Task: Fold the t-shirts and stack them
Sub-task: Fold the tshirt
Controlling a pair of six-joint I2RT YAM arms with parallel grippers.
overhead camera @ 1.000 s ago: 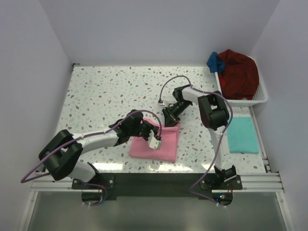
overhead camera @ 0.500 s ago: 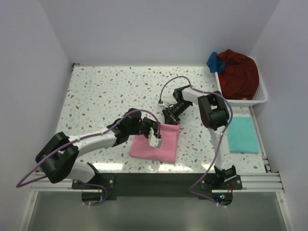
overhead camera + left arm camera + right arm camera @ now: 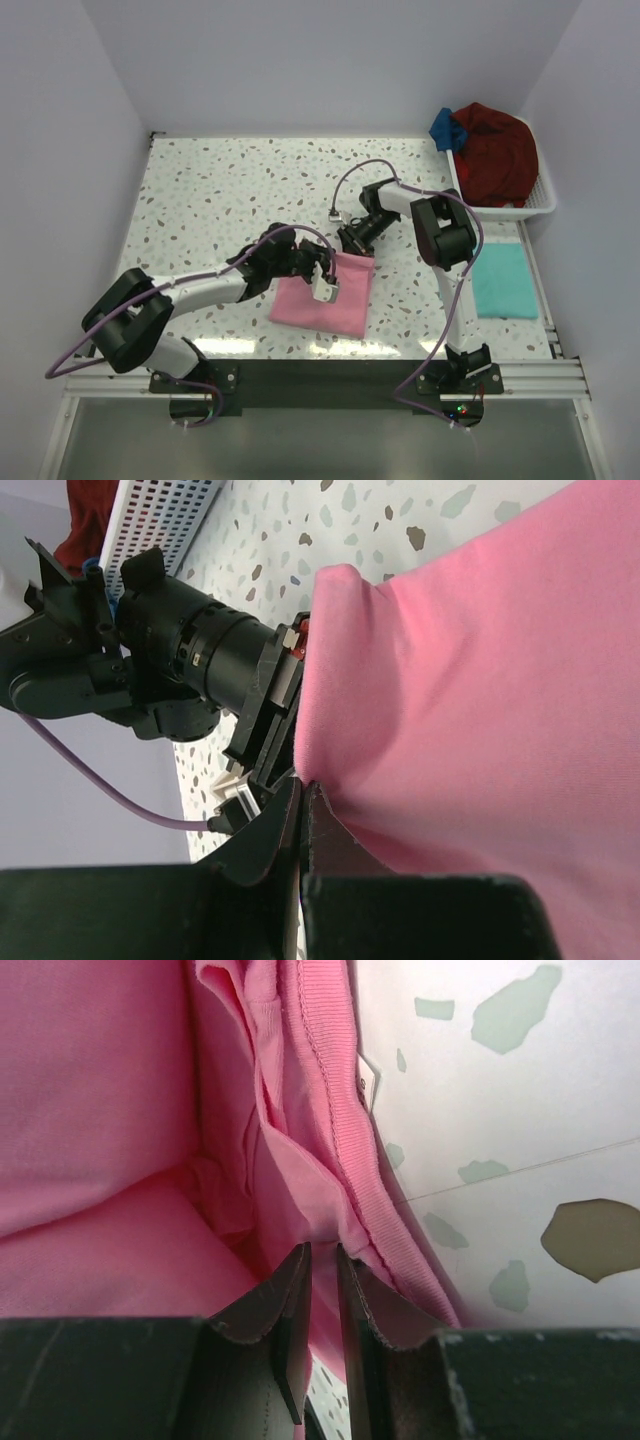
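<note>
A folded pink t-shirt (image 3: pixel 330 300) lies on the speckled table in front of the arms. My left gripper (image 3: pixel 316 262) is shut on its far left corner; in the left wrist view the fingertips (image 3: pixel 303 786) pinch a fold of pink cloth (image 3: pixel 480 680). My right gripper (image 3: pixel 352 246) holds the far right corner, its jaws closed on a thin fold (image 3: pixel 322 1250) beside the ribbed collar (image 3: pixel 330 1070). A folded teal t-shirt (image 3: pixel 503 281) lies flat at the right. Dark red (image 3: pixel 497 152) and blue (image 3: pixel 443 128) garments are piled in a basket.
The white perforated basket (image 3: pixel 541 205) stands at the back right corner. Walls close in the table on the left, back and right. A purple cable (image 3: pixel 355 168) loops above the right arm. The right arm's wrist (image 3: pixel 200 660) is close in front of my left gripper.
My left gripper has crept slightly toward the far side with the pink shirt's far edge. Both grips stay the same.
</note>
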